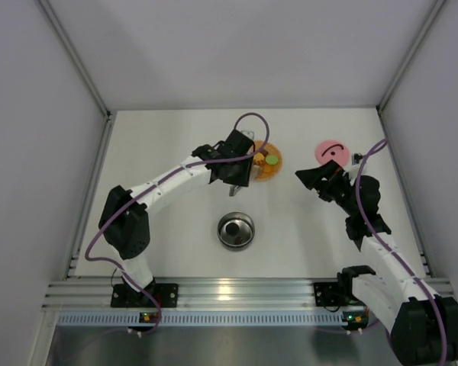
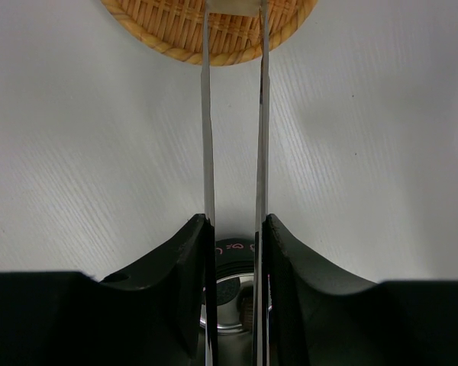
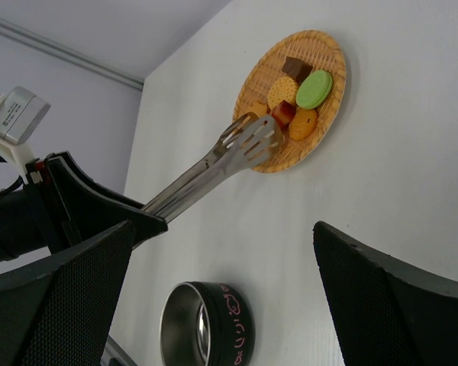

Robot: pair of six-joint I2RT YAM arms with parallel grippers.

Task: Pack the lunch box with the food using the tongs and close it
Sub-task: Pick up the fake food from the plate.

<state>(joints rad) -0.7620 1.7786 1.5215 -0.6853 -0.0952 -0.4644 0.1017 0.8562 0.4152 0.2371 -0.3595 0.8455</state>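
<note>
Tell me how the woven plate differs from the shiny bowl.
The woven plate is flat, orange-brown basketwork; the bowl is deep, shiny steel. The plate carries the food pieces; whether the bowl holds any is unclear. The plate lies farther from the arms' bases than the bowl. Both are round.

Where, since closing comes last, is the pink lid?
Top view: the pink lid lies right of the woven plate, just beyond the right end effector.

We're seeing smooth, gleaming metal tongs (image 3: 214,164) at the rough woven plate (image 3: 330,114), and near it a shiny steel lunch box (image 3: 206,324) on a matt table (image 3: 382,175).
</note>
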